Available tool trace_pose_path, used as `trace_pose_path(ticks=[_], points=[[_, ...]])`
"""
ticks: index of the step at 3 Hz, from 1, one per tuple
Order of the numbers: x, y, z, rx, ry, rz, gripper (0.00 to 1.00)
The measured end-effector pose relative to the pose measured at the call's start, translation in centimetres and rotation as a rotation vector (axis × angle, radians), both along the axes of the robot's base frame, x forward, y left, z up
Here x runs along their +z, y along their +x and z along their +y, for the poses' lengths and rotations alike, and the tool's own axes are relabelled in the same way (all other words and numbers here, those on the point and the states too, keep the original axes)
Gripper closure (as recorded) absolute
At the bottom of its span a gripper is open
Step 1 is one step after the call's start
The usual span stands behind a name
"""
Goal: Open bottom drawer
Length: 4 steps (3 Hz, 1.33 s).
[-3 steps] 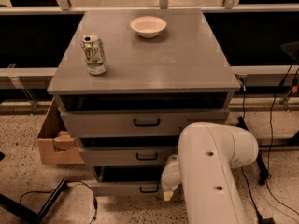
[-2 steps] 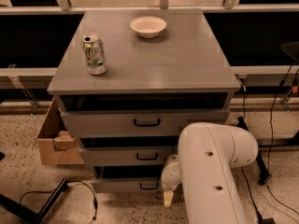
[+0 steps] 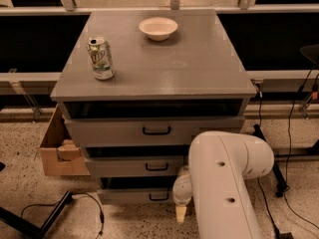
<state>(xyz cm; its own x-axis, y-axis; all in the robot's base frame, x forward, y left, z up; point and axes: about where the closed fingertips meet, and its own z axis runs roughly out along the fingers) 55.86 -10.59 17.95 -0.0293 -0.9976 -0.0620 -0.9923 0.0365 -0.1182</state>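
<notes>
The grey cabinet (image 3: 154,73) has three drawers. The bottom drawer (image 3: 129,197) is the lowest and shallowest front, with a small black bar handle (image 3: 158,197). A dark gap shows above its front. My gripper (image 3: 180,210) hangs from the white arm (image 3: 224,183) at the right end of the bottom drawer's front, just right of the handle and close to the floor. It does not touch the handle.
A green-and-white can (image 3: 100,58) and a white bowl (image 3: 158,28) stand on the cabinet top. A cardboard box (image 3: 57,153) sits on the floor to the left. Black cables (image 3: 75,203) lie on the floor at the left, and a stand base (image 3: 274,173) is at the right.
My gripper has dropped slightly beside the bottom drawer's handle. The bottom drawer's front has moved in slightly.
</notes>
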Motion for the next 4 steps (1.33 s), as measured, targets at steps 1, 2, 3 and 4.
trace_pose_path(ticks=[1, 2, 3, 4], points=[[-1.0, -3.0, -1.2, -0.009, -0.055, 0.073, 0.18], [-1.2, -6.3, -2.0, -0.022, -0.106, 0.145, 0.43], [-0.7, -6.3, -2.0, -0.022, -0.106, 0.145, 0.64], [-0.4, -6.3, -2.0, -0.022, -0.106, 0.145, 0.88]])
